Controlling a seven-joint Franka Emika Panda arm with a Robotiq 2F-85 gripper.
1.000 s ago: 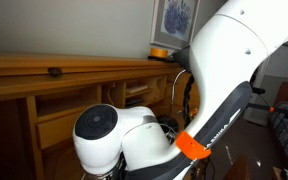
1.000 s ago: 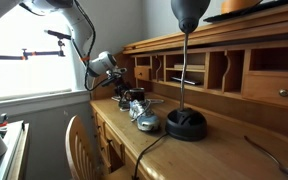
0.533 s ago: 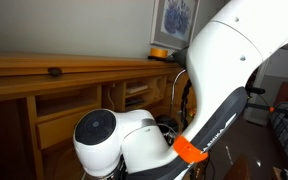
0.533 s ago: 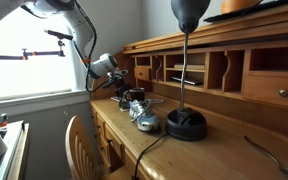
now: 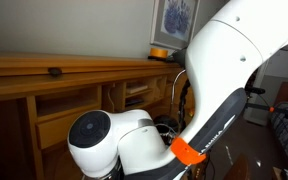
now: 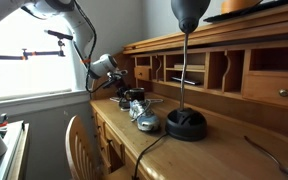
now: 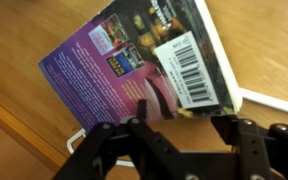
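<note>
In the wrist view a paperback book (image 7: 134,60) with a purple printed back and a white barcode label (image 7: 192,68) lies on the wooden desk (image 7: 24,40). My gripper (image 7: 184,116) hovers right over the book's lower end. Its two black fingers (image 7: 142,108) stand apart: one overlaps the purple cover, the other sits just off the corner by the barcode. Nothing is clamped between them. In an exterior view the gripper (image 6: 133,100) hangs low over the desk in front of the cubbyholes. The arm (image 5: 214,90) hides the book in the remaining exterior view.
A black desk lamp (image 6: 187,122) stands on the desk beside the gripper, with a silvery object (image 6: 145,122) at its base. Cubbyholes and drawers (image 6: 224,70) line the back. A wooden chair (image 6: 81,145) sits at the desk front. An orange bowl (image 5: 160,51) rests on the top shelf.
The fingers have drawn closer together over the book. The arm's round joint has slid a little left and down in an exterior view.
</note>
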